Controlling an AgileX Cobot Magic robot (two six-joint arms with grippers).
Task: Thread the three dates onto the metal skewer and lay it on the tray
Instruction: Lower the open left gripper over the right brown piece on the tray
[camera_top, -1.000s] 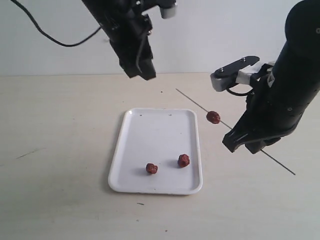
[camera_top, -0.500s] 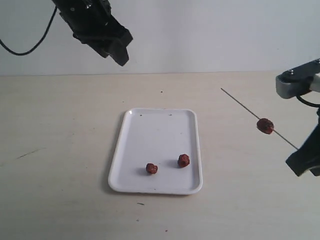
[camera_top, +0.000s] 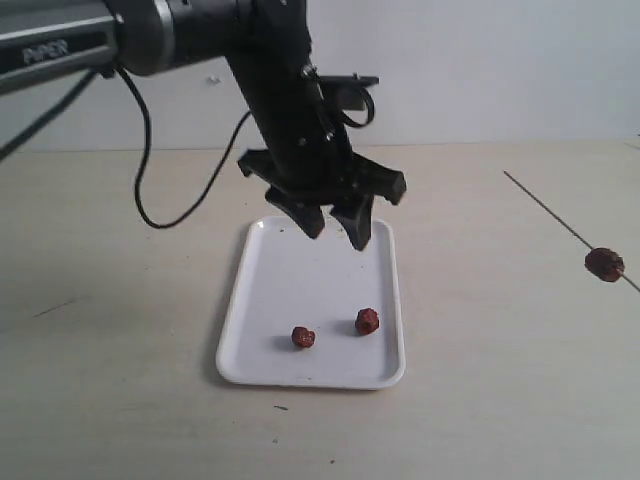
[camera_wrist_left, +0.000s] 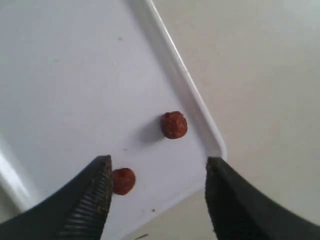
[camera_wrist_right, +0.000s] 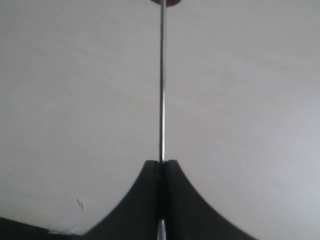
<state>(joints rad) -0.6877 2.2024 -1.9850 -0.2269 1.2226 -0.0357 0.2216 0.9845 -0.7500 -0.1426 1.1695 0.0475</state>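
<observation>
Dates (camera_wrist_left: 174, 125), two, loose on tray (camera_wrist_left: 186, 92) just beneath part-open left gripper (camera_wrist_left: 159, 167); centre over one, descend straight, close gently to avoid rolling. Farther off, third date (camera_top: 604, 264) threaded on skewer (camera_wrist_right: 161, 90), clamped in right gripper (camera_wrist_right: 161, 167).

Your exterior camera stands back, looking down slantwise across the pale desk (camera_top: 110, 400). Your left wrist camera looks closely down on the flat white plastic tray (camera_wrist_left: 75, 75), which both share. Your right wrist camera sights along the thin grey metal skewer (camera_wrist_right: 162, 90).
</observation>
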